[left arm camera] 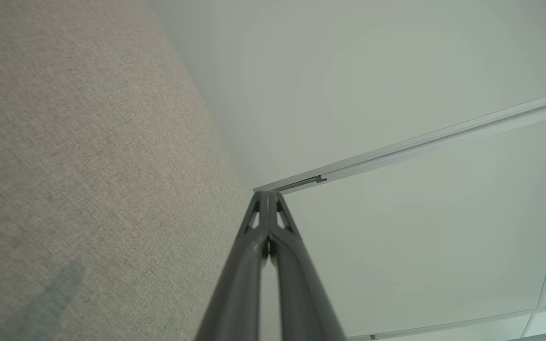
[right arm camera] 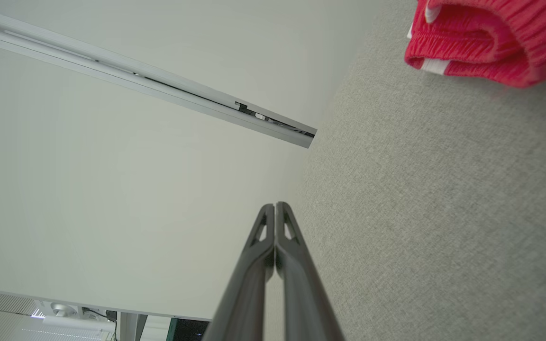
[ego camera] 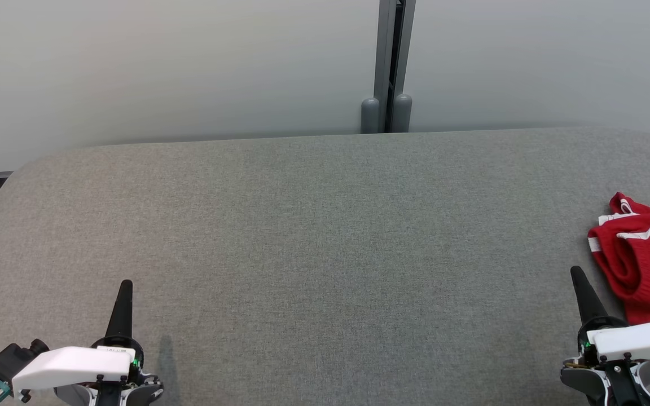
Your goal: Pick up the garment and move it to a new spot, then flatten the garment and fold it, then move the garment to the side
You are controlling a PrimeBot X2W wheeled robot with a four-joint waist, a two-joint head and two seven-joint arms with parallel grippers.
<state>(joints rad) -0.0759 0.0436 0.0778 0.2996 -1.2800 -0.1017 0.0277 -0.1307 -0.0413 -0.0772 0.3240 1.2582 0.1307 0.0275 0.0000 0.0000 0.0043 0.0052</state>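
Observation:
The garment [ego camera: 644, 256] is red with white stripes and lies bunched at the far right edge of the grey fabric table [ego camera: 325, 254]. A rolled edge of the garment [right arm camera: 486, 42] shows at the top right of the right wrist view. My right gripper [ego camera: 577, 273] hovers at the lower right, just left of the garment, with its fingers pressed together and nothing in them. The right gripper [right arm camera: 275, 207] is shut in its own view too. My left gripper [ego camera: 126, 283] hovers at the lower left, shut and holding nothing. The left gripper [left arm camera: 267, 194] has its tips meeting in the left wrist view.
A pale wall [ego camera: 161, 67] stands behind the table, with a grey vertical post [ego camera: 388, 67] at its middle. The table's far edge is rounded at both corners. A wide stretch of bare fabric lies between the two grippers.

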